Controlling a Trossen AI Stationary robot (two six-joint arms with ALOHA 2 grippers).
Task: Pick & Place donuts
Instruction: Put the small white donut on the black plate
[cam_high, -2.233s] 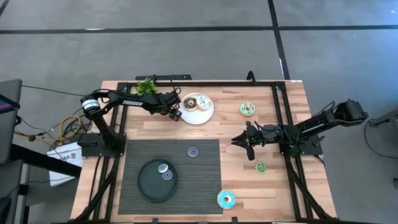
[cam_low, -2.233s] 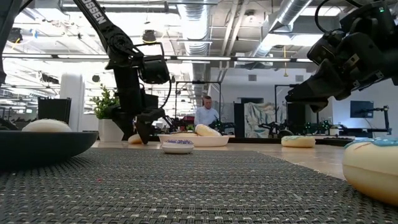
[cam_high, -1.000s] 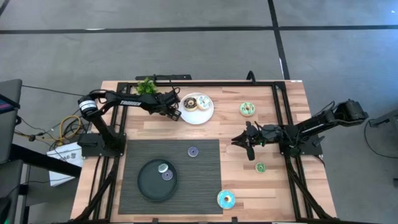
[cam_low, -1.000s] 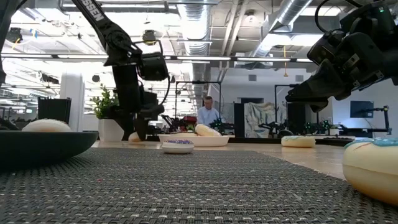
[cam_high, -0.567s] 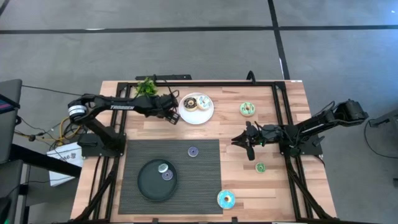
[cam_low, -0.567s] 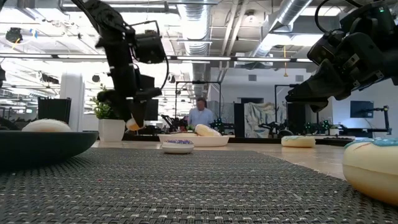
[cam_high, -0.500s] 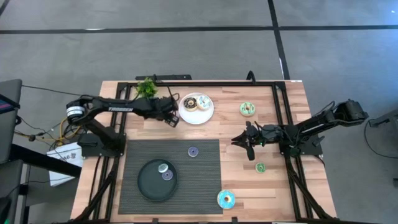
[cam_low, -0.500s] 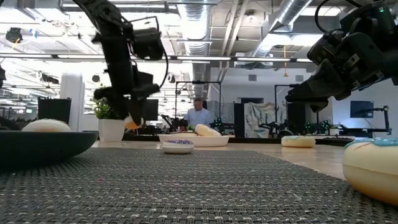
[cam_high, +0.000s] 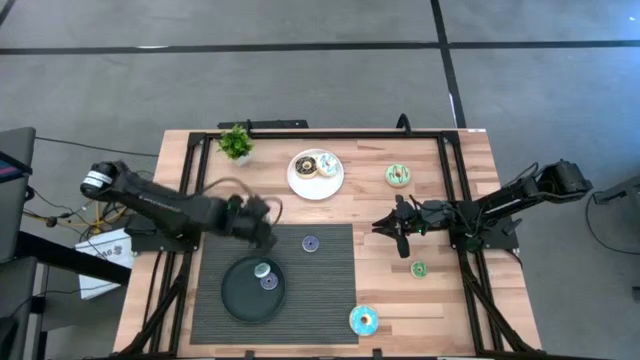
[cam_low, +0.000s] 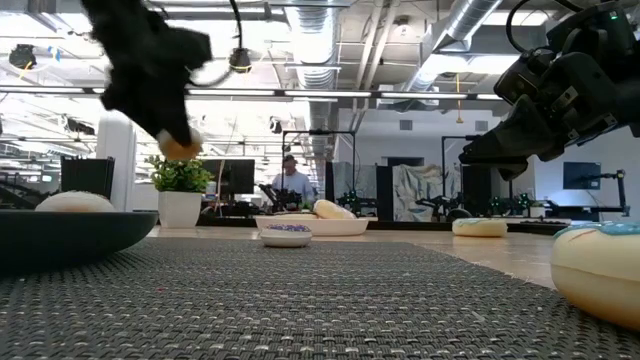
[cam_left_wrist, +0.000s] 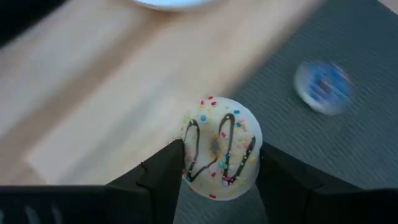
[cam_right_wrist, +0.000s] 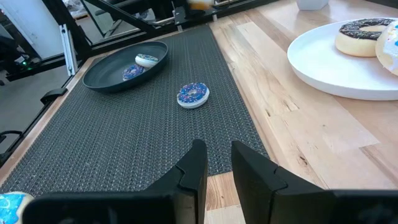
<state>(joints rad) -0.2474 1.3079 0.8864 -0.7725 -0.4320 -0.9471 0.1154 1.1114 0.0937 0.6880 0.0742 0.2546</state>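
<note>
Left gripper (cam_left_wrist: 217, 180): jaws clamped on a small white-iced donut (cam_left_wrist: 220, 147) with sprinkles, carried above the far edge of the dark mat (cam_high: 330, 290), beside the black dish (cam_high: 232, 300). Right gripper (cam_right_wrist: 217, 163): idle at right, fingers narrowly apart, holding nothing.

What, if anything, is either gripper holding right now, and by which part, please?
The left gripper holds a small tan sprinkled donut by its opposite edges. The right gripper holds nothing.
</note>
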